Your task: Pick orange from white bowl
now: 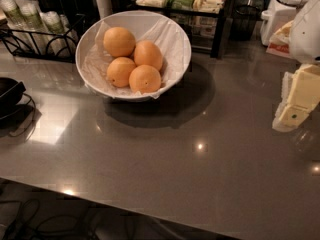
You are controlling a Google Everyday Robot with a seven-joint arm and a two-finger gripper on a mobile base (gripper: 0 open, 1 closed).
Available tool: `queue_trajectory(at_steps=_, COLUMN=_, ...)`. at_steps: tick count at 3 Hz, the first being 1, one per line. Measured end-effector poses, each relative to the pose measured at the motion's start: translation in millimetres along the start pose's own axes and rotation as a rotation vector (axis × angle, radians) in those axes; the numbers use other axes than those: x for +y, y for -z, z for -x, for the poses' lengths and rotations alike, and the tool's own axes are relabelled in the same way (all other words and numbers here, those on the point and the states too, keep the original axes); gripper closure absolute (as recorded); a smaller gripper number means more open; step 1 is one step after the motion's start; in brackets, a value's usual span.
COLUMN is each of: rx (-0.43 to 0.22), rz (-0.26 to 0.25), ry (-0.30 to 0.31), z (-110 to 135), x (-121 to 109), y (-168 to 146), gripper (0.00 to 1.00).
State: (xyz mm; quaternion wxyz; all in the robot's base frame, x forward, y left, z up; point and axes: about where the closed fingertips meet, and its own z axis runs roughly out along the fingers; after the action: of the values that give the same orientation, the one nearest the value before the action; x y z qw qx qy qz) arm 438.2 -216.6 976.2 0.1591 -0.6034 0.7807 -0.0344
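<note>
While orange [119, 41] sits in white bowl [134, 14], end effector [294, 111] hangs far right; opening unclear.

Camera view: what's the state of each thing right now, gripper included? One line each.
Gripper: at the right edge, above the counter, well clear of the bowl, touching no fruit.
White bowl: upright on the counter, lined with paper, holding four fruits.
Back-left orange: in the bowl, ungrasped.
Other three oranges: in the bowl, bunched against it.
Black dish: at the left edge, cut off; contents not visible.
</note>
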Motion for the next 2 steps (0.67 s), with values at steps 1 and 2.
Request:
queue_trajectory(at_steps=1, rx=-0.007, rz=-0.009, ry=0.006, z=1.3, x=-0.3, y=0.8, gripper=0.0)
queue_trajectory(at_steps=2, rx=-0.076, rz=-0.02, ry=0.082, z=38.3, x=-5.6, y=-9.8, gripper=0.0)
